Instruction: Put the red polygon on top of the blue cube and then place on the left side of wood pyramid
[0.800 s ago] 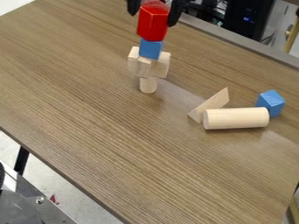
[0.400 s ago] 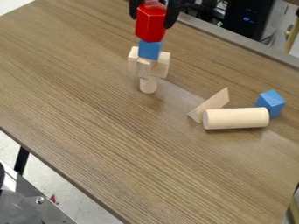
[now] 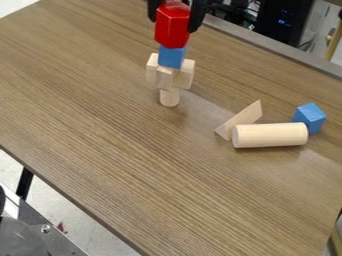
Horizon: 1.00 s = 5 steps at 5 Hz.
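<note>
Gripper (image 3: 173, 25): located at the top edge of the camera view, its two black fingers closed against opposite sides of the red block (image 3: 172, 34), which is gripped upright between them. The red block's underside sits at the top of a blue cube (image 3: 172, 57), apparently touching it. That cube rests on a cluster of pale wooden blocks (image 3: 164, 77), borne in turn by an upright wooden peg (image 3: 169, 97) on the brown table (image 3: 133, 165). Well apart, toward the right of the view, a wooden triangle (image 3: 243, 119) stands tilted at the left end of a wooden cylinder (image 3: 270, 135) lying on its side. A second blue cube (image 3: 310, 118) is located just behind the cylinder's right end.
</note>
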Tool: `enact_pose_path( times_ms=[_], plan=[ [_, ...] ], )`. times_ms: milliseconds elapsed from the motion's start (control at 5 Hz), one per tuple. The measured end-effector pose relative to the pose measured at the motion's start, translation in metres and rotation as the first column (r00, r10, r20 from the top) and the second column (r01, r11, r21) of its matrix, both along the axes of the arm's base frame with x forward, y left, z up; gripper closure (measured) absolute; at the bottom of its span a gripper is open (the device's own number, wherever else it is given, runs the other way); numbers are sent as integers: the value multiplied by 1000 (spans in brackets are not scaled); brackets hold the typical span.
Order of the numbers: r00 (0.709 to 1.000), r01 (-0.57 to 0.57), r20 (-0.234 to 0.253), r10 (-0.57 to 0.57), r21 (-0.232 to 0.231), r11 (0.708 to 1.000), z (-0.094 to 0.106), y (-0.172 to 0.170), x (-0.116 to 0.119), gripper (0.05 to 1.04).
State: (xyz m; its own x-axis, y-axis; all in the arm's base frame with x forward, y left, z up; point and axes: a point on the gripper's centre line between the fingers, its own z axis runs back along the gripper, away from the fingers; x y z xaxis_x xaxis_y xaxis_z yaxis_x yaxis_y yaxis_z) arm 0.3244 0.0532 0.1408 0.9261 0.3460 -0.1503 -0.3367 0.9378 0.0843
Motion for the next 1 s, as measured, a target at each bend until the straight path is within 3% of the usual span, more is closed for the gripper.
enact_pose_path(
  times_ms=[400,600,1000],
  plan=[
    [999,27,43,-27,4,1000,9,0,0,333],
    [994,53,97,-55,20,998,20,-3,3,333],
    [982,116,151,-117,14,993,30,-17,2,333]
  ],
)
